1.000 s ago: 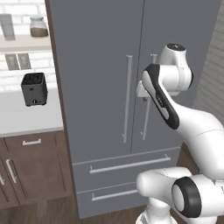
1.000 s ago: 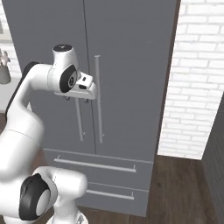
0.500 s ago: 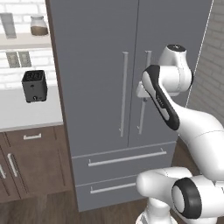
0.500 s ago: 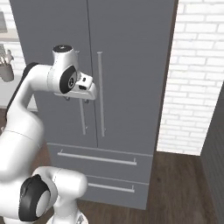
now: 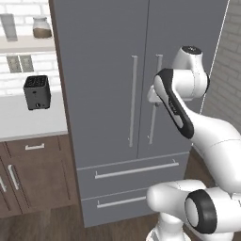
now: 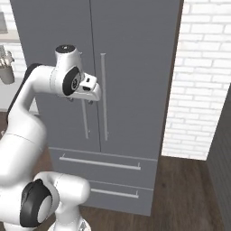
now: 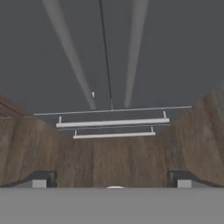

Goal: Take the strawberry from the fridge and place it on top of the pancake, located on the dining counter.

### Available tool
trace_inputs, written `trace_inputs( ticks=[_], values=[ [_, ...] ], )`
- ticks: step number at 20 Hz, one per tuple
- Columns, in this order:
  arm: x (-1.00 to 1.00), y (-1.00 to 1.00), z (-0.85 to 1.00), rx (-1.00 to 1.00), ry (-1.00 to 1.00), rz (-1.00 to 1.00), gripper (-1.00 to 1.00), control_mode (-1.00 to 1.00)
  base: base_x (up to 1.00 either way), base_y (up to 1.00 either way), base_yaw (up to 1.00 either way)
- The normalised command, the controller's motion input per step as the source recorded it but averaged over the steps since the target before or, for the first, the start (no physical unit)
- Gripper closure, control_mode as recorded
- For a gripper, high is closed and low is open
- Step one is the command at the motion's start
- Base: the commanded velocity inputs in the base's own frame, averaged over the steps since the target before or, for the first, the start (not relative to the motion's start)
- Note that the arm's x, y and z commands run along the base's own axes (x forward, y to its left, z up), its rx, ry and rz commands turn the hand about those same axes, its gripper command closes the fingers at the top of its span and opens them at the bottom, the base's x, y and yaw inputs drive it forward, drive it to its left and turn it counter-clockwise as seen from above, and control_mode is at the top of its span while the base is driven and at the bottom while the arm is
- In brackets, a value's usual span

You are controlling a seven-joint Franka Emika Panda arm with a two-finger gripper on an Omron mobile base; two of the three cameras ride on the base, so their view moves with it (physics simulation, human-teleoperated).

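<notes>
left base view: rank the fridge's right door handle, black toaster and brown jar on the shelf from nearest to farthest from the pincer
1. Grey fridge's right vertical bar handle, just beside the pincer.
2. Black toaster, far left on the white counter.
3. Brown-filled glass jar, upper left on the shelf.

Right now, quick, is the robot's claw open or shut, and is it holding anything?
Claw: open, its two tips wide apart, holding nothing, in front of the closed fridge.
</notes>
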Motion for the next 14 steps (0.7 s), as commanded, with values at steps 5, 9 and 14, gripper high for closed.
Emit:
trace_inputs(
  ticks=[5,9,14],
  values=[
    [0.78,-0.22,-0.04,0.0,-0.49,0.0,-1.0,-1.0,0.0,0.0,0.0],
    [0.62,-0.22,0.0,0.0,-0.31,-0.02,-1.0,-1.0,0.0,0.0,0.0],
    [0.59,-0.17,-0.02,0.0,-0.08,-0.07,-1.0,-1.0,0.0,0.0,0.0]
  ],
)
